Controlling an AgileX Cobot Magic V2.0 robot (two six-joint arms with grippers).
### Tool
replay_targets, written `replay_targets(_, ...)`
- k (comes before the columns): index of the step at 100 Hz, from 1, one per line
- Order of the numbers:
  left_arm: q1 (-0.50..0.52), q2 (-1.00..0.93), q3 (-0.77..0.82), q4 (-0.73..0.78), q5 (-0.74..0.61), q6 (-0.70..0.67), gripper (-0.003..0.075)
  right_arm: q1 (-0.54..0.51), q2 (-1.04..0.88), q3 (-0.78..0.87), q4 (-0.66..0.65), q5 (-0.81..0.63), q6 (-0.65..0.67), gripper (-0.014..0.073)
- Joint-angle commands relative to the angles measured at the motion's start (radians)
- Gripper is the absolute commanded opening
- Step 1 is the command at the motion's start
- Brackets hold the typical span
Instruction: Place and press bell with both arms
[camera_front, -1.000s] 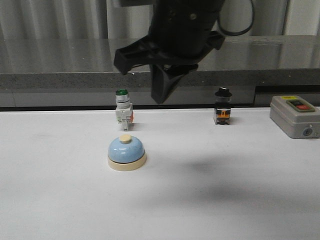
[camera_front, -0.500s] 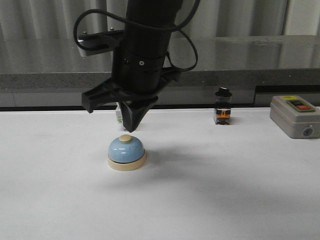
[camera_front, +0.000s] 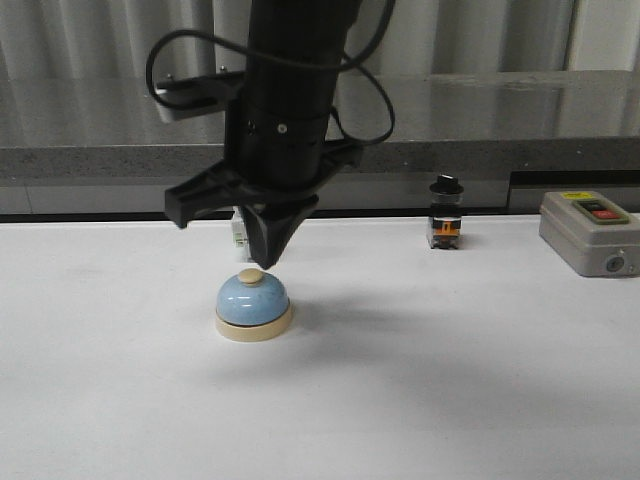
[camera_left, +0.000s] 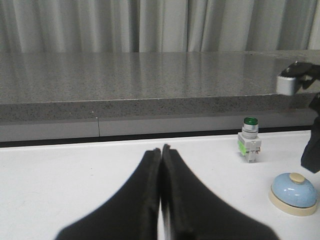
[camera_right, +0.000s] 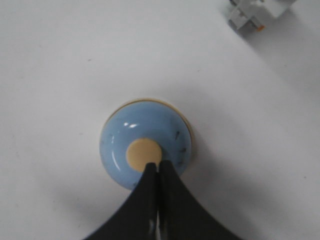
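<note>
The light-blue bell (camera_front: 254, 303) with cream base and cream knob (camera_front: 250, 275) stands upright on the white table, left of centre. My right arm comes down from above it, and my right gripper (camera_front: 262, 262) is shut, its tips at the knob's edge. From the right wrist, the bell (camera_right: 145, 150) lies straight below and the shut right gripper (camera_right: 158, 166) touches the rim of the knob (camera_right: 143, 152). My left gripper (camera_left: 161, 150) is shut and empty, well above bare table, with the bell (camera_left: 294, 192) off to one side. It does not show in the front view.
A green-capped white switch (camera_left: 249, 139) stands just behind the bell, mostly hidden by the arm in the front view. A black-knobbed switch (camera_front: 445, 213) and a grey box (camera_front: 590, 232) with red and black buttons stand at the back right. A dark stone ledge (camera_front: 120, 150) runs behind the table.
My right arm swung left and came down over the bell, then lowered slightly until its shut tips reached the knob. The bell has not moved.
</note>
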Motion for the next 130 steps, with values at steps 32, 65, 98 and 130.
replay_targets(32, 0.001, -0.035, 0.02, -0.006, -0.085, -0.011, -0.0019, -0.088, -0.323, 0.19, 0.0, -0.028, 0.011, -0.0068)
replay_targets(65, 0.001, -0.035, 0.02, -0.006, -0.085, -0.011, -0.0019, -0.281, -0.578, 0.531, 0.0, -0.142, 0.061, -0.0068)
replay_targets(98, 0.001, -0.035, 0.02, -0.006, -0.085, -0.011, -0.0019, -0.515, -0.833, 0.801, 0.001, -0.191, 0.095, -0.0068)
replay_targets(130, 0.001, -0.035, 0.02, -0.006, -0.085, -0.011, -0.0019, -0.669, -1.136, 1.023, 0.001, -0.199, 0.095, -0.0068)
